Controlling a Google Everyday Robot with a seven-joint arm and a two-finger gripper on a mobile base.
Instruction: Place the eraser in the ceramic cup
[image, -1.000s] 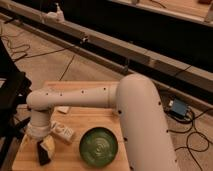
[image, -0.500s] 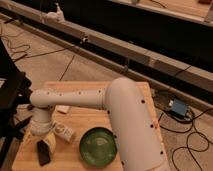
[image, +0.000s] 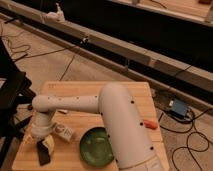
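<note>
My gripper (image: 43, 145) hangs from the white arm's wrist over the front left corner of the wooden table (image: 125, 92), pointing down, its fingers open. The eraser (image: 43, 156), a small flat black slab, lies on the table directly below the gripper, near the front edge. One of the gripper's whitish fingers sits just above the eraser and partly hidden by the wrist. I cannot tell whether the fingers touch the eraser.
A white rectangular block (image: 65, 132) lies just right of the gripper. The round green plate (image: 97, 147) sits at the front middle. An orange oblong piece (image: 150, 125) lies near the right edge. My own arm spans the table's middle. Cables cross the floor.
The gripper has dropped a little toward the table's front left corner, over the eraser. The objects on the table have stayed put.
</note>
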